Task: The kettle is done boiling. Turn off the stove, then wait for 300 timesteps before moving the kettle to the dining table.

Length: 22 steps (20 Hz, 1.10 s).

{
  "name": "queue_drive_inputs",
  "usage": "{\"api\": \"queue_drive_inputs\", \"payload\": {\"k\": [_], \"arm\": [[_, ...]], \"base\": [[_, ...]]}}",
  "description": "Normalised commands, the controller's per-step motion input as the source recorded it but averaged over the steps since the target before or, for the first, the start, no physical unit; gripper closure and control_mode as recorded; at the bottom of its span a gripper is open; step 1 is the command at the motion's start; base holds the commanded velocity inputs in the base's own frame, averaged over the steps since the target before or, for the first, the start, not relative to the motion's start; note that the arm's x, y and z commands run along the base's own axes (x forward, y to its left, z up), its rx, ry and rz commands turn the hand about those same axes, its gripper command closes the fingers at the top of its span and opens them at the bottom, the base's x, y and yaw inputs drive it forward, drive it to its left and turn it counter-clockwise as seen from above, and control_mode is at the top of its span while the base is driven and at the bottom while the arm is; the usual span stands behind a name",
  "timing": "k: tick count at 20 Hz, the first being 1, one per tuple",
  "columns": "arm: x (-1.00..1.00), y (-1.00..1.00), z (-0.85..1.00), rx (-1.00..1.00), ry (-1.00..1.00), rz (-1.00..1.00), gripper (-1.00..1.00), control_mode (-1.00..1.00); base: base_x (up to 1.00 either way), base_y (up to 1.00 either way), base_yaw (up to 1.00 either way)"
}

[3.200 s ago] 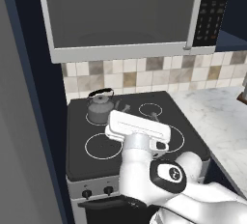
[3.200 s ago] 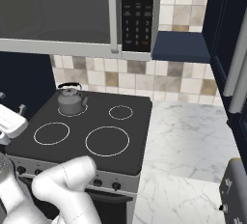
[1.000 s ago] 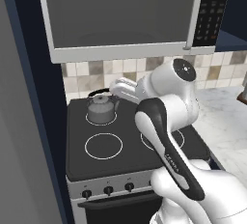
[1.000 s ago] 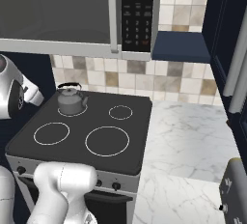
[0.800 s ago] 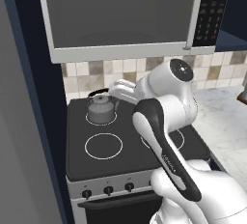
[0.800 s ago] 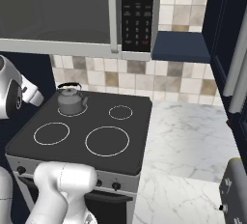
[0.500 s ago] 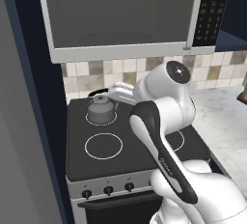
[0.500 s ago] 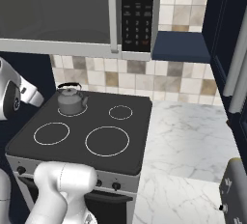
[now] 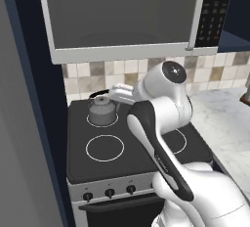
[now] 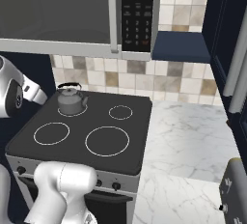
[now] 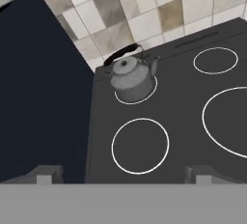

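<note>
The small grey kettle (image 9: 101,111) with its black arched handle stands on the back left ring of the stove (image 9: 122,147), also seen from the right as the kettle (image 10: 71,100) and in the hand view as the kettle (image 11: 129,78). The stove's black knobs (image 9: 110,192) line its silver front panel. My gripper (image 9: 114,93) hovers well in front of and above the kettle, apart from it. In the hand view the gripper (image 11: 124,175) is open, its fingertips (image 11: 46,174) wide apart with nothing between them. The dining table is out of view.
A microwave (image 9: 122,15) hangs low over the stove, with a tiled backsplash (image 10: 140,78) behind. A marble counter (image 10: 183,141) runs to the stove's right, with a silver appliance (image 10: 236,189) at its near corner. A dark navy wall (image 9: 34,123) borders the stove's left.
The arm has swung up from low over the stove's front to higher up, still well in front of the kettle. In the last second the hand crept slightly left toward it. The kettle has not moved.
</note>
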Motion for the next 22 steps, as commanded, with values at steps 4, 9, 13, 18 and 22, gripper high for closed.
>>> {"api": "queue_drive_inputs", "payload": {"k": [4, 9, 13, 18, 22], "arm": [[0.29, -0.04, -0.05, -0.04, 0.02, 0.00, -1.00, -1.00], [0.12, 0.00, -0.30, -0.16, -0.03, 0.00, -1.00, -1.00], [0.16, 0.00, -0.12, -0.10, 0.00, 0.00, -1.00, -1.00], [0.14, 0.00, 0.00, -0.04, -0.01, 0.00, -1.00, -1.00], [0.25, 0.00, 0.00, 0.00, 0.00, 0.00, -1.00, -1.00]], "base": [[0.00, 0.00, 0.00], [0.00, 0.00, 0.00], [0.00, 0.00, 0.00], [0.00, 0.00, 0.00], [0.00, 0.00, 0.00]]}}
